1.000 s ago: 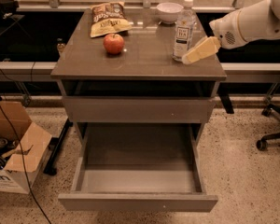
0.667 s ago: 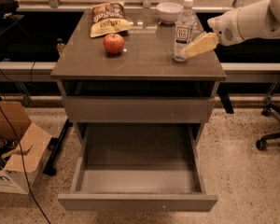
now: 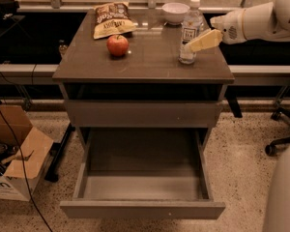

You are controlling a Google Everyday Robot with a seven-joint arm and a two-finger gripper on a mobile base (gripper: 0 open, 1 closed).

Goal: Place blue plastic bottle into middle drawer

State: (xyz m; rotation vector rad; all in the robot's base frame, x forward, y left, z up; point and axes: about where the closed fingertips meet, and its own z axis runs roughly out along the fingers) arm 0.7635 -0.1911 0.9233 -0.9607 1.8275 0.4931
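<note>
The blue plastic bottle (image 3: 190, 29), clear with a white cap and a dark label, stands upright on the right side of the grey cabinet top (image 3: 145, 66). My gripper (image 3: 194, 42) reaches in from the right on a white arm (image 3: 261, 21) and sits at the bottle's lower half, partly in front of it. The middle drawer (image 3: 142, 210) is pulled fully out at the bottom of the cabinet, and its deep grey box has nothing in it. A flat shut drawer front (image 3: 142, 114) sits above it.
A red apple (image 3: 117, 45), a chip bag (image 3: 112, 19) and a white bowl (image 3: 175, 12) are on the cabinet top. A cardboard box (image 3: 14, 163) and cables lie on the floor at the left. An office chair base (image 3: 280, 144) stands at the right.
My gripper has moved in against the bottle. The bottle still stands in the same spot on the cabinet top.
</note>
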